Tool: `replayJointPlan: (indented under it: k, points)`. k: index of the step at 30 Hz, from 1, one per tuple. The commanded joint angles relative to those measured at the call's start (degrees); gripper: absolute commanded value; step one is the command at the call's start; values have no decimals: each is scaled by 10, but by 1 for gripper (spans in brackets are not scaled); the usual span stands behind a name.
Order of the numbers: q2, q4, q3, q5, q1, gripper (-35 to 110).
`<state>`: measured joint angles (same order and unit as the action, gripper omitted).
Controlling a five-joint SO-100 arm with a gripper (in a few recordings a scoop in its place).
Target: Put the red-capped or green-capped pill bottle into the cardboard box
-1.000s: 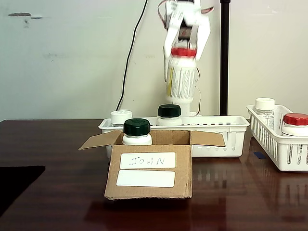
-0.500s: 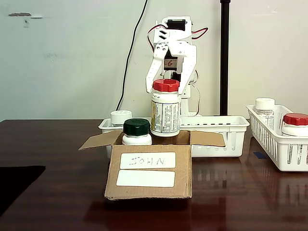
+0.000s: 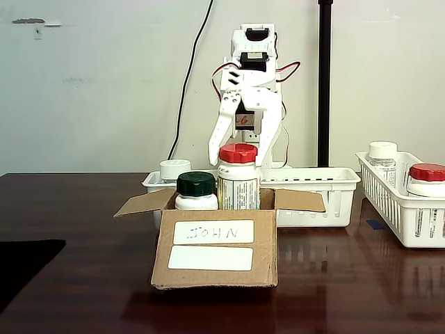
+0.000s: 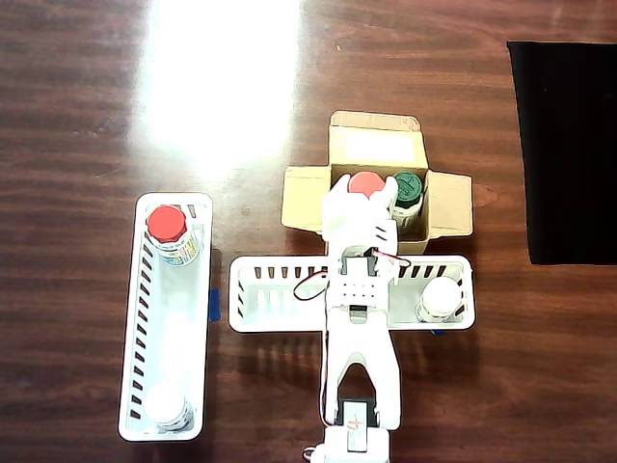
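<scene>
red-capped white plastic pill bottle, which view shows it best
The fixed view: the red-capped white plastic pill bottle shows cap and label, standing inside the brown cardboard box. The overhead view gives just its red cap, partly under the white gripper.

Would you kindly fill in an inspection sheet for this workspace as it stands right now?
Surface: dark wooden table, glossy, glare patch in the overhead view.
Job's things: pill bottle upright inside cardboard box, beside a green-capped bottle.
Clutter: two white baskets holding a red-capped bottle and white-capped bottles; black cloth.
Gripper: gripper around the red cap; grip cannot tell.
Cables: red wires on arm; black cable on wall.
Surroundings: pale wall, black pole.
</scene>
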<state>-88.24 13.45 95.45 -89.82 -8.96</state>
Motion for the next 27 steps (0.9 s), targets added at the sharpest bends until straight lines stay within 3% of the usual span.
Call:
replayJointPlan:
  k: [1, 6, 11, 14, 22, 27]
  points:
    - [-25, -34, 9, 0, 5, 54]
    - [-62, -24, 26, 8, 11, 62]
    - [-147, 91, 14, 11, 9, 59]
    - [-225, 207, 0, 13, 5, 48]
    - [-439, 459, -1, 19, 2, -4]
    - [-533, 550, 30, 11, -29, 1]
